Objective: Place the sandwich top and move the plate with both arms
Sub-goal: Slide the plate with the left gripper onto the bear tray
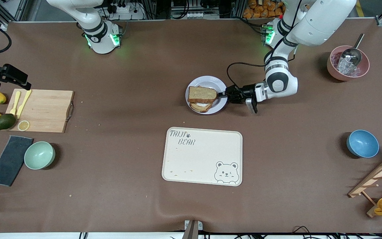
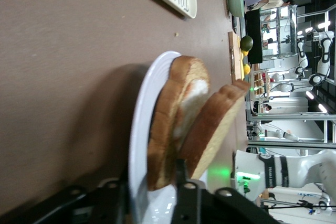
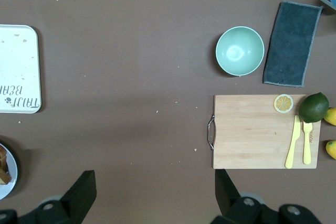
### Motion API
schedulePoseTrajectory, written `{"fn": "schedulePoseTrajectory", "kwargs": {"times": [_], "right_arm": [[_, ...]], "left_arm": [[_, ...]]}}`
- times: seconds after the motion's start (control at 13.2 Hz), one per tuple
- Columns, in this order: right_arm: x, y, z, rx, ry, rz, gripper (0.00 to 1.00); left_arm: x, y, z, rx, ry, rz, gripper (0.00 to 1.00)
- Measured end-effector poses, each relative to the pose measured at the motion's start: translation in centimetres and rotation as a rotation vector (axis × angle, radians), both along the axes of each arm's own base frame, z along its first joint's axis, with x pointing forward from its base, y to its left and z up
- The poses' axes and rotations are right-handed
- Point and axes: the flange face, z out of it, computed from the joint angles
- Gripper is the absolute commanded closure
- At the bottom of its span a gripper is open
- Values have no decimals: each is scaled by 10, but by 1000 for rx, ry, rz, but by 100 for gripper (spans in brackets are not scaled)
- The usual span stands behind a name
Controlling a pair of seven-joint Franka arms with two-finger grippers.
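Landmark for this entry: the plate (image 1: 207,83).

Table (image 1: 138,186): brown mat. The cream bear tray (image 1: 202,156) lay nearer the front camera than the plate. The cutting board (image 1: 41,110) lay well apart from the plate, toward the right arm's end.

Plate: pale, round, flat on the table, not on the tray.

Sandwich top (image 1: 202,94): on the plate, lying over the lower slice with egg (image 1: 200,107) but skewed. In my left wrist view the sandwich top (image 2: 212,129) leaned off the lower slice (image 2: 168,129), touching along one edge and gaping along the other.

My left gripper (image 1: 224,94): low at the plate's rim on the left arm's side. One finger (image 2: 181,174) reached over the plate beside the bread, the other was outside the rim. I cannot tell whether the fingers were pressing on the bread or slack.

My right gripper (image 3: 152,192): spread wide and empty, hanging high over bare table well apart from the plate, toward the cutting board. That arm was waiting.

Judgement: placement nearly done, plate move not begun.

Risks:
- The finger beside the bread could nudge the sandwich top sideways, since it sits askew and is light.
- A low finger could catch the rim and shove the plate.
- Lifting with unequal heights would tilt the plate and the loose slice could slide off.
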Motion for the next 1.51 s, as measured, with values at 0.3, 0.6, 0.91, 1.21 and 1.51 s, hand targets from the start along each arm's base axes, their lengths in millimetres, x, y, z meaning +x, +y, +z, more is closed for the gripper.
{"fn": "schedulePoseTrajectory", "kwargs": {"times": [0.3,0.6,0.91,1.21,1.51], "right_arm": [[0,-2,0,0,2,-4,0],[0,-6,-1,0,3,-11,0],[1,-8,-3,0,10,-15,0],[1,-11,-6,2,22,-20,0],[2,-11,-8,2,25,-20,0]], "left_arm": [[-2,5,-10,-21,-12,19,100],[-2,7,-11,-38,-2,32,100],[9,16,-9,-97,26,88,100],[37,19,14,-119,82,151,100],[79,24,45,-112,100,226,100]]}}
